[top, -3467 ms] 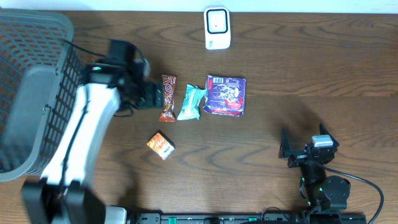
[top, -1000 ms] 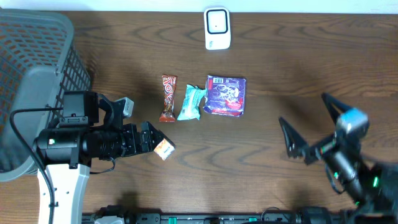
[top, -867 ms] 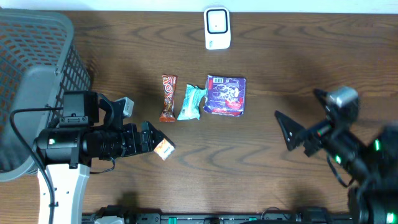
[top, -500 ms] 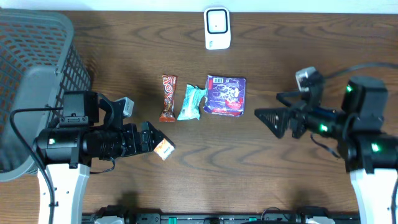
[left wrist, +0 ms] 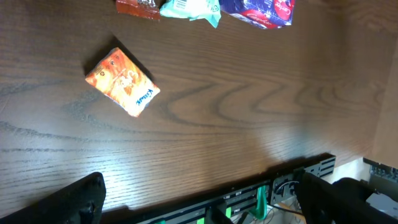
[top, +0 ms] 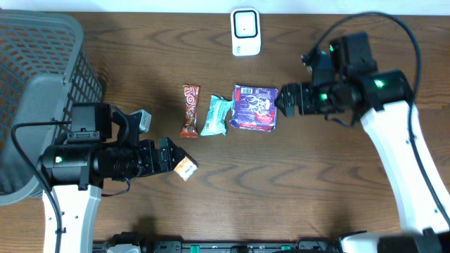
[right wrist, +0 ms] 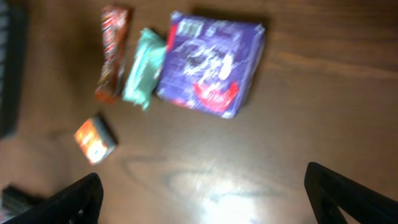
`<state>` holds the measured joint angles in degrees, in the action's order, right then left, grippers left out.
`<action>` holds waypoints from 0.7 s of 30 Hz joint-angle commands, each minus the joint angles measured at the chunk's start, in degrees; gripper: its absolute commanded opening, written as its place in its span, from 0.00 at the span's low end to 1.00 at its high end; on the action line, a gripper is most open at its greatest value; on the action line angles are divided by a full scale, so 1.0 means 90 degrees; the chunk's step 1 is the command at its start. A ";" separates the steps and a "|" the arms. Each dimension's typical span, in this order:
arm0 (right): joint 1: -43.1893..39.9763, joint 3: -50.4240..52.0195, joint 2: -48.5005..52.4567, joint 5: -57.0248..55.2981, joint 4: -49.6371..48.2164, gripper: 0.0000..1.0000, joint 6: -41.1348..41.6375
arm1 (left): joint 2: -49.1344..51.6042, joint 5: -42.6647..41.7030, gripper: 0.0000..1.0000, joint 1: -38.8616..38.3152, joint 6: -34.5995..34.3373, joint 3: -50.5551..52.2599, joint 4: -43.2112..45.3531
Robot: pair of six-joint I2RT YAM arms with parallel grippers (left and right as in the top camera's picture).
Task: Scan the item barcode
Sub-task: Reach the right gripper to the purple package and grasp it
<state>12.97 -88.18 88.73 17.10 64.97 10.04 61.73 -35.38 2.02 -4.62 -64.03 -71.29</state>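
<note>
Four items lie on the wooden table: a red-brown candy bar, a teal packet, a purple packet and a small orange box. A white scanner stands at the back edge. My left gripper is open just left of the orange box, which lies ahead of its fingers, not between them. The right gripper hovers open at the purple packet's right edge. Its blurred wrist view shows the purple packet, teal packet, candy bar and orange box beyond empty fingers.
A grey mesh basket fills the left side of the table. The table's front edge with a black rail runs just below the left gripper.
My right arm has swung from the front right of the table up and left to the purple packet. The left arm has moved from beside the candy bar to the orange box; all the items have stayed put.
</note>
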 commanded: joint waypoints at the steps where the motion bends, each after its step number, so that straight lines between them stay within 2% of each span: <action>1: 0.0015 -0.0068 0.0646 -0.0503 -0.0022 0.99 0.0437 | 0.0000 0.0061 0.98 -0.0024 0.0061 0.0022 -0.0005; 5: 0.0027 -0.0068 0.1277 -0.0359 -0.0250 0.99 0.0525 | 0.0000 0.0061 0.98 -0.0024 0.0061 0.0022 -0.0005; 12: -0.0090 -0.0068 0.2283 0.0607 -0.0760 0.98 0.0512 | 0.0000 0.0061 0.98 -0.0024 0.0061 0.0022 -0.0005; 17: -0.0287 -0.0068 0.3024 0.1622 -0.1105 0.90 -0.0148 | 0.0000 0.0061 0.98 -0.0024 0.0058 0.0022 -0.0005; 21: -0.0364 -0.0068 0.3502 0.1977 -0.1406 0.77 -0.0342 | 0.0000 0.0061 0.98 -0.0024 0.0061 0.0022 -0.0005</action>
<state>10.31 -88.36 118.04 29.12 53.15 9.58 61.73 -35.38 2.02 -4.62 -64.03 -71.33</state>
